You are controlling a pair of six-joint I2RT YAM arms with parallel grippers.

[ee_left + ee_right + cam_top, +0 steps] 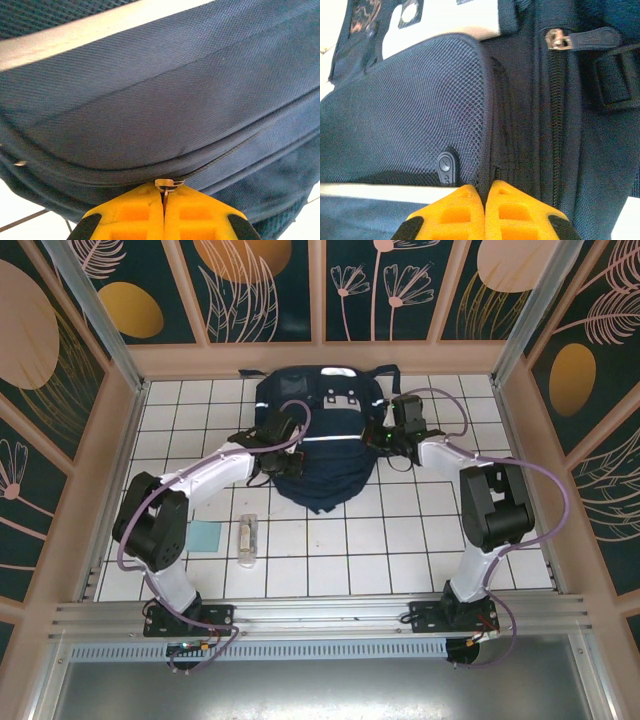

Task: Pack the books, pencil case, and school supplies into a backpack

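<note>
At the left side of the backpack (318, 455), the left gripper (163, 194) is pinching a zipper pull (167, 183); the right gripper (485, 189) is sitting closed against the right side.

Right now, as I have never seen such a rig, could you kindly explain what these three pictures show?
Two robot arms are bolted at the near edge of a tiled table. The overhead picture looks down on them from behind; the other two come from a camera on each wrist. A navy backpack sits on the table; nearer the arms lie a pale-teal card and a small clear packet. The yellow left fingers are shut on a metal zipper pull of the backpack. The right fingers are shut too, tips against the fabric beside a mesh panel; whether they pinch anything I cannot tell.
</note>
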